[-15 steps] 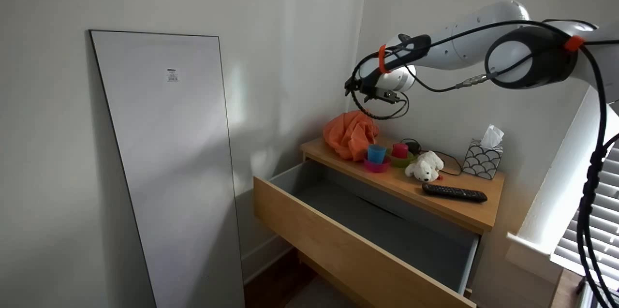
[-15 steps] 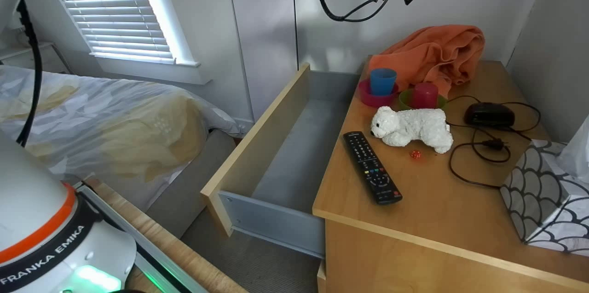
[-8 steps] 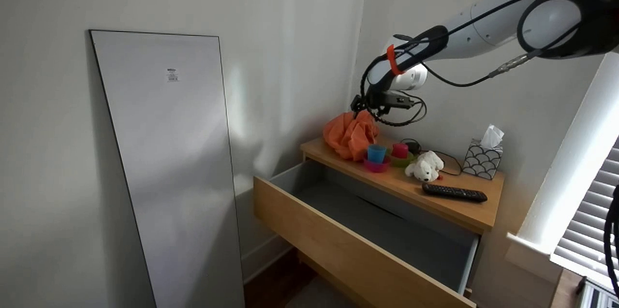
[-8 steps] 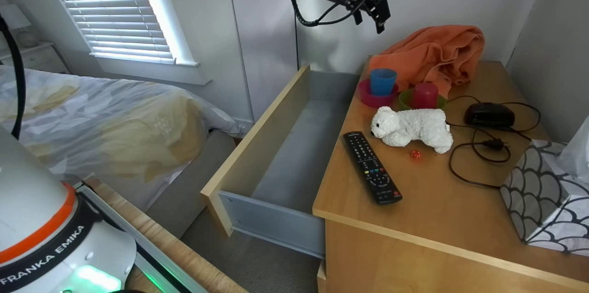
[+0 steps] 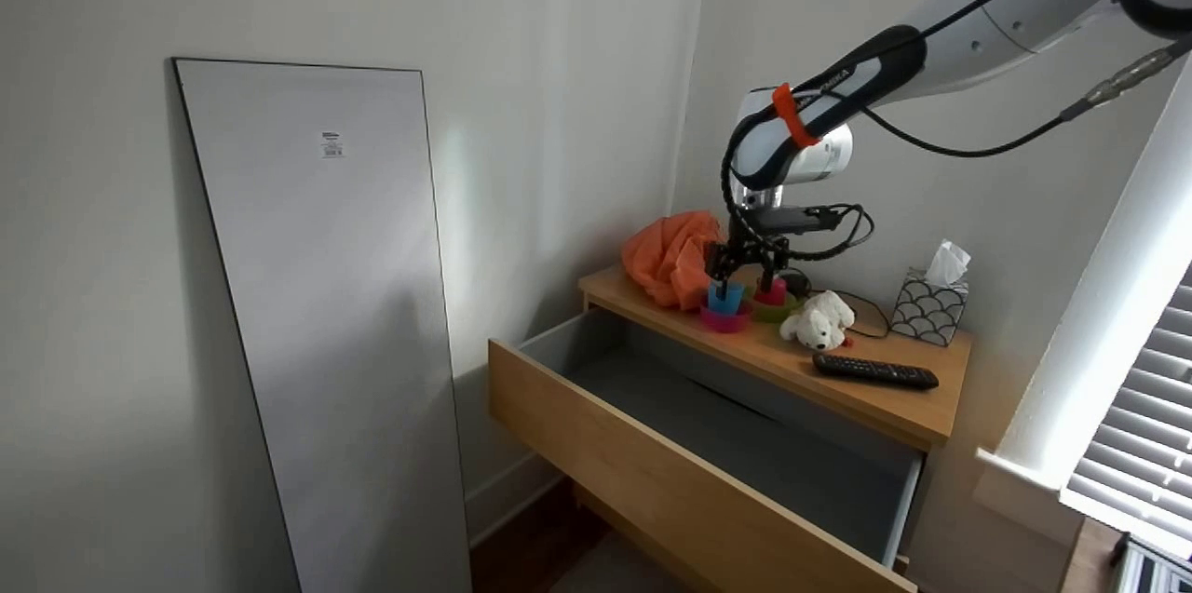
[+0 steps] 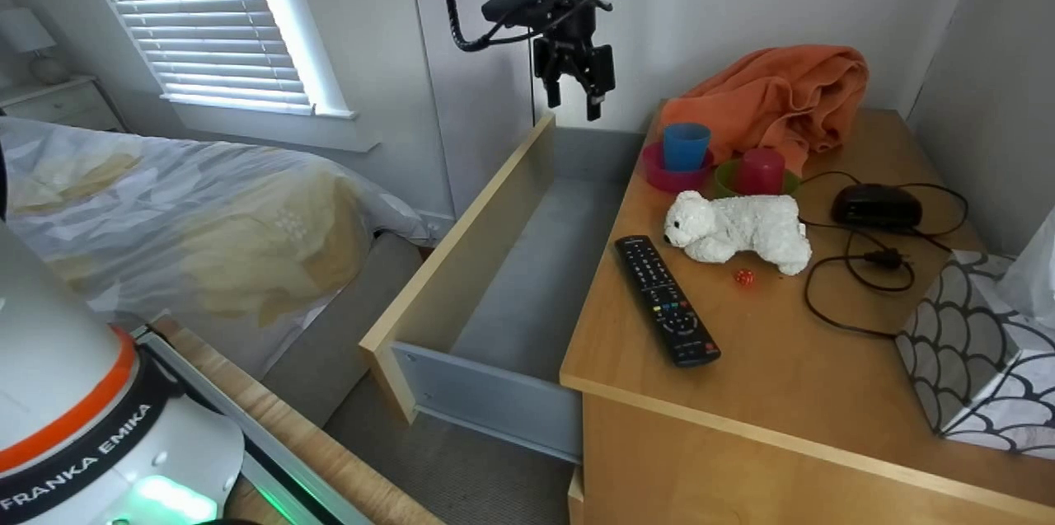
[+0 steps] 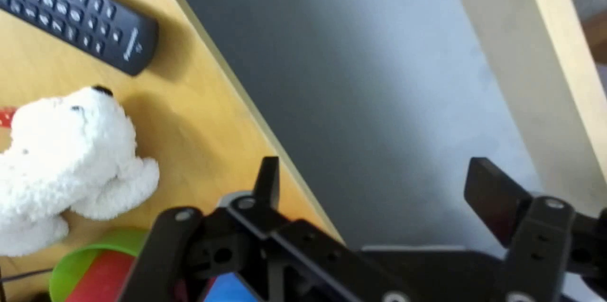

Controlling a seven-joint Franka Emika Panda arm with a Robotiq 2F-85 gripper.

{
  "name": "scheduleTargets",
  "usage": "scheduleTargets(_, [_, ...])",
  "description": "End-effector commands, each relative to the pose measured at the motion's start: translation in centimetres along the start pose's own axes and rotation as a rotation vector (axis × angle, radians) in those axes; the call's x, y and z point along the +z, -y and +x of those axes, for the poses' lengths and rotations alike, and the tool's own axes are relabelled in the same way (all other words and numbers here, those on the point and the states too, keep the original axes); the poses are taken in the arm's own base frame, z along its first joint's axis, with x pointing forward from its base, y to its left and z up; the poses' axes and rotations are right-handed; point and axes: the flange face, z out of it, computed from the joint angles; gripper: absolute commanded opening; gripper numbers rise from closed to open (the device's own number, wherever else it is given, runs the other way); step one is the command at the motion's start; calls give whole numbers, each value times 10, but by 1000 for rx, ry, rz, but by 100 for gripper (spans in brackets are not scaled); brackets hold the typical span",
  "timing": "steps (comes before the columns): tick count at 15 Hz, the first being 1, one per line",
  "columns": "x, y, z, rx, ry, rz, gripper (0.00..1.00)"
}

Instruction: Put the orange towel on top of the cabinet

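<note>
The orange towel lies bunched on top of the dresser beside the blue cup and should handle light, soft and limp, best pinched at a raised upper fold, while the gripper, jaws wide and empty, hangs above the open drawer.

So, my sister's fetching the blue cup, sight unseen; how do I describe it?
Find the wooden cabinet with a drawer pulled open. On top, beside the crumpled orange towel, the blue cup sits in a pink bowl. Its colour sets it apart from the red cup in the green bowl.
</note>
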Motion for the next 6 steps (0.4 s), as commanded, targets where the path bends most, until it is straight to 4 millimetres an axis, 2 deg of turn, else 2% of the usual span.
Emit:
scheduleTargets(1, [1,2,-12,-20,54,-17,100])
scheduleTargets(3, [1,3,-24,-37,104,-37,100])
scheduleTargets(6, [1,2,-27,-42,109,-41,100])
